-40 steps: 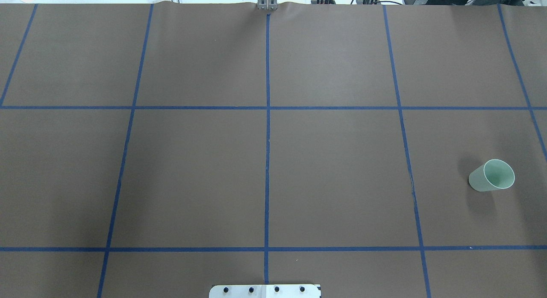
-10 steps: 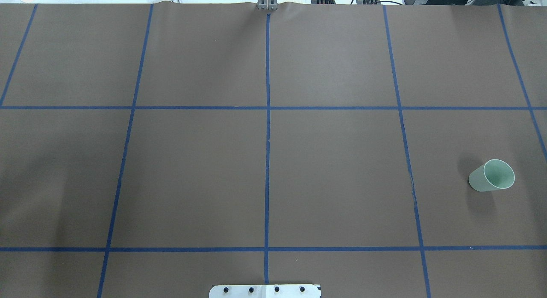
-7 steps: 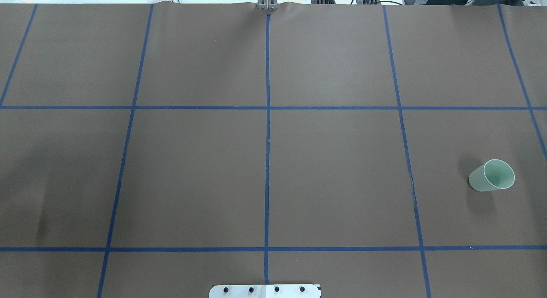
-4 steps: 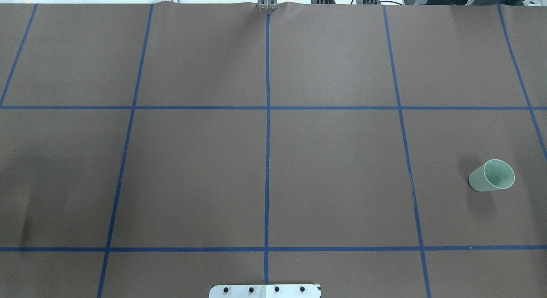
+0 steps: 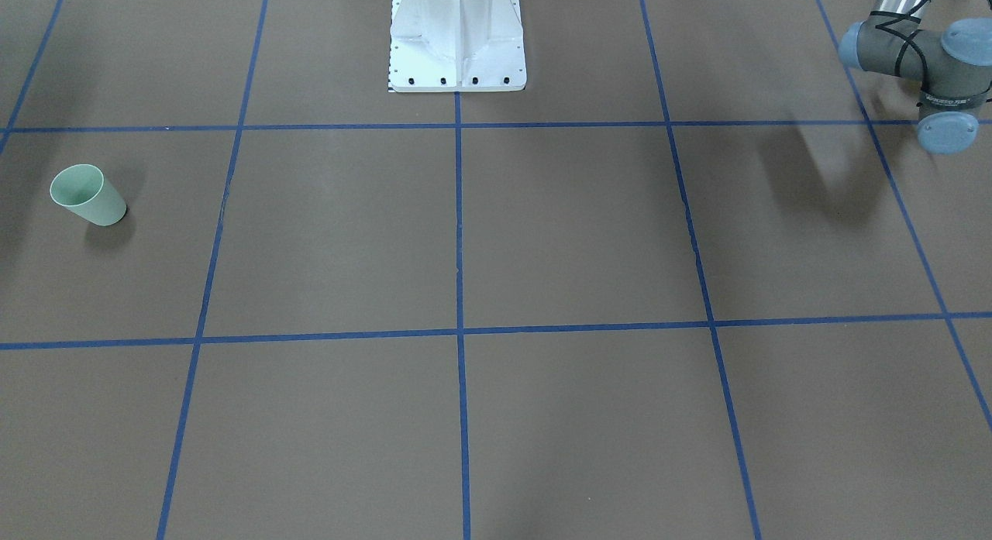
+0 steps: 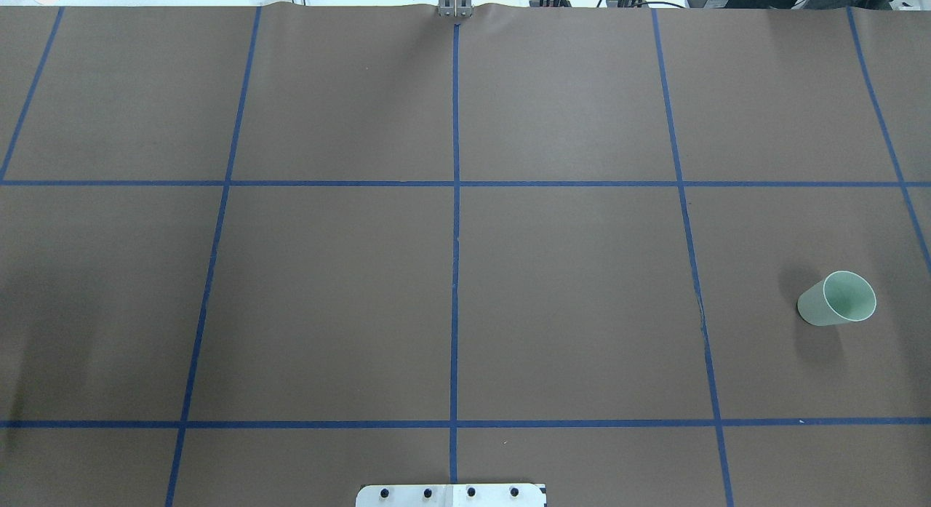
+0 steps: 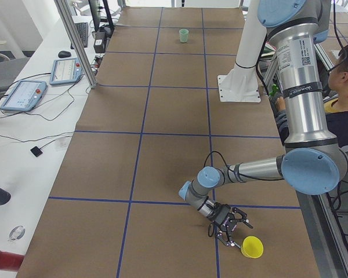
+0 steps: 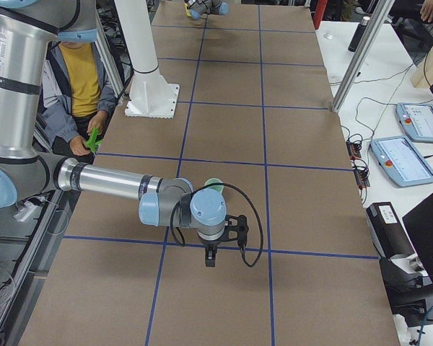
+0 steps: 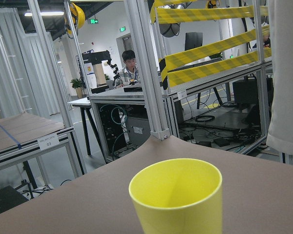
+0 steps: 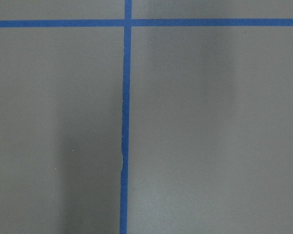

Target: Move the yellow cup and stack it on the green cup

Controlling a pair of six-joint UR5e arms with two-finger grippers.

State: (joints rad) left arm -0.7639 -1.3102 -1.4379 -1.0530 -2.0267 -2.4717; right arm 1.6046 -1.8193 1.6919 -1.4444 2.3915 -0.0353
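The yellow cup (image 7: 252,247) stands upright, mouth up, near the table's left end, and fills the lower middle of the left wrist view (image 9: 176,200). My left gripper (image 7: 232,234) is low over the table right beside it; it is open. The green cup (image 6: 836,298) stands upright at the table's right side, also in the front-facing view (image 5: 87,195) and far off in the left view (image 7: 184,35). My right gripper (image 8: 209,258) hangs over the table just near of the green cup (image 8: 213,186); it is open.
The white robot pedestal (image 5: 456,44) stands at the table's near-robot edge. A seated operator (image 8: 83,79) is beside the base. Teach pendants (image 8: 418,122) and cables lie on the side bench. The yellow cup is close to the table's end edge.
A faint shadow on the overhead view's left side has drifted toward the left edge. The green cup has not moved.
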